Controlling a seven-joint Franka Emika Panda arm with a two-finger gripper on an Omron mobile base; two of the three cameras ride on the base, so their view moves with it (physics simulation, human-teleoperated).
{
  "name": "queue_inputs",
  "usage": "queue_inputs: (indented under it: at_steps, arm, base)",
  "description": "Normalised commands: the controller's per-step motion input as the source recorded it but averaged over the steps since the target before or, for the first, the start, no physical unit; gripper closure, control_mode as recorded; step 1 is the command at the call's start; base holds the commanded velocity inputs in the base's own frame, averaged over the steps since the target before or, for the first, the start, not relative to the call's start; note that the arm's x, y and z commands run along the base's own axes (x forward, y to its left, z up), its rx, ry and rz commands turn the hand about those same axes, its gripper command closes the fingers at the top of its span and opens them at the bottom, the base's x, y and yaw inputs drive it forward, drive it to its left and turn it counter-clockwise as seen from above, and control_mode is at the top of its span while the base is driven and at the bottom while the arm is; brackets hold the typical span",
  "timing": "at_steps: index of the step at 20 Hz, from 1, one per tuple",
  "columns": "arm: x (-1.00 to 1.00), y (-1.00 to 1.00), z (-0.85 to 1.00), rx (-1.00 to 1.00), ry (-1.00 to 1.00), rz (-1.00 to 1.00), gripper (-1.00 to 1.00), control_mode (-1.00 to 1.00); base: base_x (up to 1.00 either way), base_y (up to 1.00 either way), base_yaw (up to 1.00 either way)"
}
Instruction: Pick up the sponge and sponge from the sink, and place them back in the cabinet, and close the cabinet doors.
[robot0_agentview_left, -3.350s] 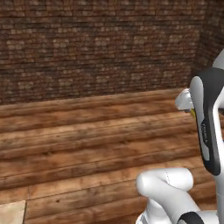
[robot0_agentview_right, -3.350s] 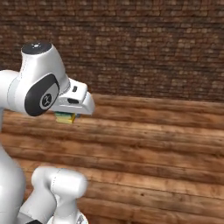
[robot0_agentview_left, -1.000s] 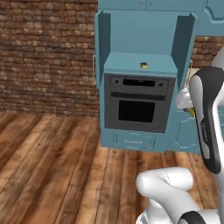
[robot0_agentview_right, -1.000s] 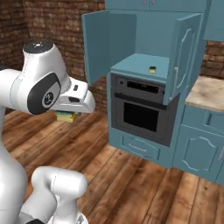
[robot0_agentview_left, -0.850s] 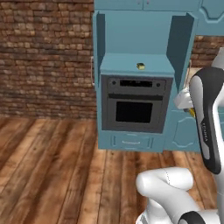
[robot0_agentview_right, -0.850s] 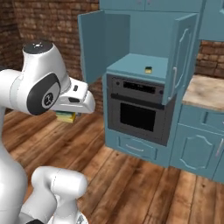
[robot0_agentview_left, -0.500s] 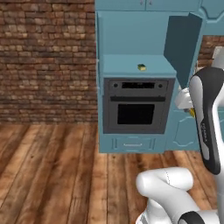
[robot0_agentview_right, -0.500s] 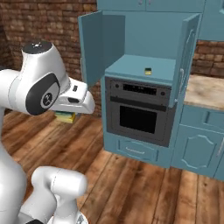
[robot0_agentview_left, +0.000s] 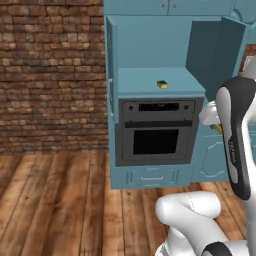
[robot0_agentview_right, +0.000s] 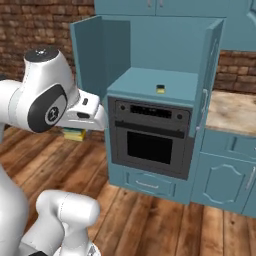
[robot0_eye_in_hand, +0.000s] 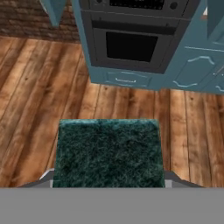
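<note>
While you look across the two base views, count two sponges. One sponge (robot0_agentview_right: 160, 89) lies flat on the teal shelf (robot0_agentview_right: 150, 82) of the cabinet (robot0_agentview_left: 155, 55), above the black oven (robot0_agentview_left: 156, 139) and toward the front edge; it is too small to tell which way its long axis runs. The other, the held sponge (robot0_eye_in_hand: 108, 152), sits clamped in the gripper (robot0_agentview_right: 74, 131), whose two fingers are closed against its sides. In the hand view its dark green scouring face is turned toward the camera, its edges squared to the picture, slightly wider than tall as far as it shows. In the right base view you see its yellow body under the hand, out in front of the cabinet and to the left of the oven, above the wooden floor (robot0_eye_in_hand: 39, 87). Count two cabinet doors, both standing open: the left door (robot0_agentview_right: 88, 65) and the right door (robot0_agentview_left: 214, 55). One drawer (robot0_eye_in_hand: 127, 79) sits below the oven.
</note>
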Motion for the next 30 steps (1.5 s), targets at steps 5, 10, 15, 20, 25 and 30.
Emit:
queue_inputs:
  at_steps: [5, 10, 15, 20, 25, 30]
  arm:
    - [0.0, 0.0, 0.0, 0.0, 0.0, 0.0, 1.0, 1.0]
    - [0.0, 0.0, 0.0, 0.0, 0.0, 0.0, 1.0, 1.0]
    - [0.0, 0.0, 0.0, 0.0, 0.0, 0.0, 1.0, 1.0]
    - [0.0, 0.0, 0.0, 0.0, 0.0, 0.0, 1.0, 1.0]
    - [0.0, 0.0, 0.0, 0.0, 0.0, 0.0, 1.0, 1.0]
    - [0.0, 0.0, 0.0, 0.0, 0.0, 0.0, 1.0, 1.0]
  base:
    - [0.57, -0.04, -0.16]
    - [0.55, 0.0, -0.17]
    - [0.51, 0.01, -0.18]
    - [0.39, 0.11, -0.14]
    - [0.37, 0.24, -0.12]
    - [0.44, 0.34, -0.14]
